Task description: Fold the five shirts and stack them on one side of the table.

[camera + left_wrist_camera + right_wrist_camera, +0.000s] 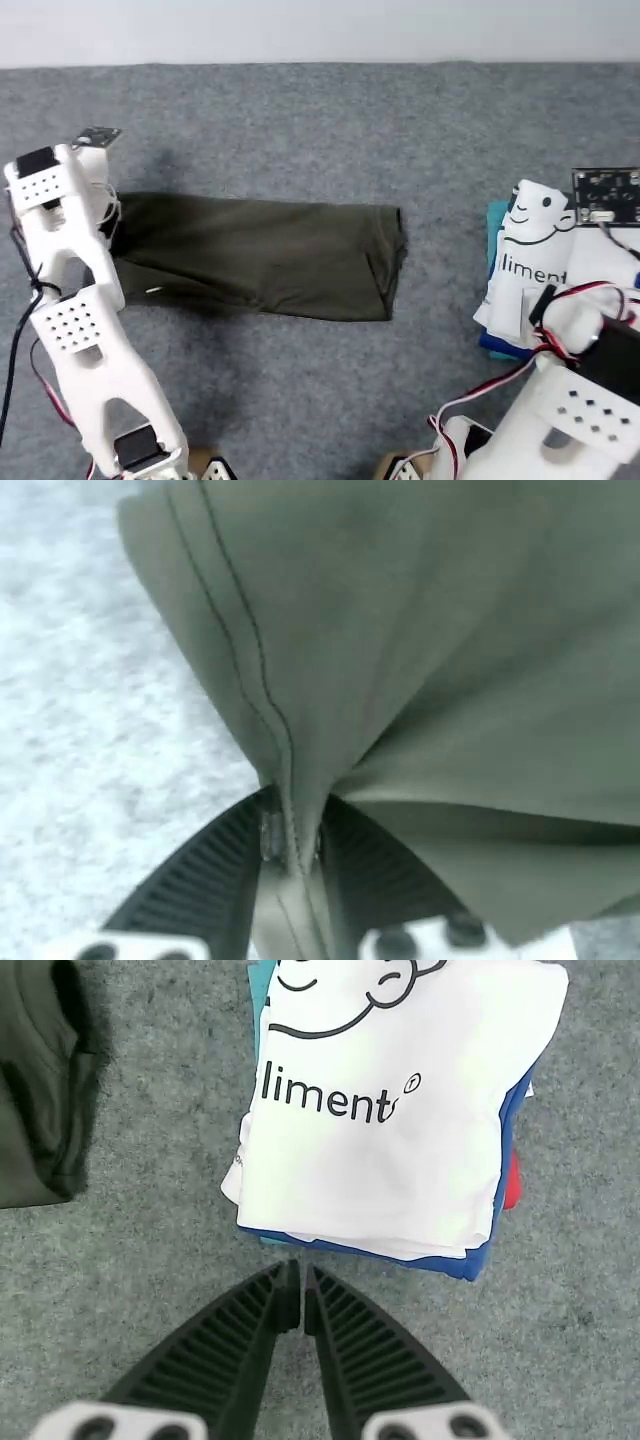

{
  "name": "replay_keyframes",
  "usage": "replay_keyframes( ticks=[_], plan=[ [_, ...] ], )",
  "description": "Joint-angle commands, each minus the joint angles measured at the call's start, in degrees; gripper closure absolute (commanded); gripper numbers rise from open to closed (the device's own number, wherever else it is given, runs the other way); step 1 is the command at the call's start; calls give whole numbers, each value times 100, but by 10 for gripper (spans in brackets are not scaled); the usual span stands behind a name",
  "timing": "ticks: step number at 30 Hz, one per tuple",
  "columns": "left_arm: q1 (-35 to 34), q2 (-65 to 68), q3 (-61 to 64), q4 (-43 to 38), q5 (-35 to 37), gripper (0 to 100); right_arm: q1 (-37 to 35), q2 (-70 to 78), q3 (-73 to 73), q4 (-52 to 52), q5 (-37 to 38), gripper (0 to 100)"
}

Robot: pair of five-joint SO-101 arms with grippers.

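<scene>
The olive shirt [260, 255] lies across the middle of the table [300, 120], which is covered in a grey felt-like cloth. The shirt is folded into a long band that runs from the left arm [70, 300] towards the centre, and its far end is doubled over into a thicker, darker edge. The left gripper [292, 835] is clamped on the near end of that band. Its two ribbed black jaws are pressed together with a stitched hem caught between them, and the fabric fans out from the pinch in loose creases. Over on the right side of the table sits the stack [380, 1250] of folded shirts, well apart from the olive one. A white shirt [400, 1110] with a black cartoon drawing and lettering lies on top. Under it a blue shirt [470, 1265] shows along the near edge, a teal shirt [258, 990] peeks out at one corner, and a sliver of red cloth [512, 1180] shows at the opposite side. The right arm [580, 400] leans over the near part of this pile. The right gripper [301, 1295] hangs just short of the stack's near edge, above bare grey felt. Its jaws are brought together to a hairline gap, with nothing held between them and no contact with the shirts.
</scene>
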Motion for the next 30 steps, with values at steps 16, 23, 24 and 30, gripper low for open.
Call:
replay_keyframes(
  ticks=[16,23,24,30],
  plan=[
    [1565,-3508,2563,114,26,996,40,-92,-53,215,0,969],
    [3059,-4448,2888,114,844,996,40,-92,-53,215,0,969],
    [3305,-4510,2888,114,958,996,40,-92,-53,215,0,969],
    [4800,-4545,2879,18,1635,995,40,-92,-26,224,0,969]
  ],
)
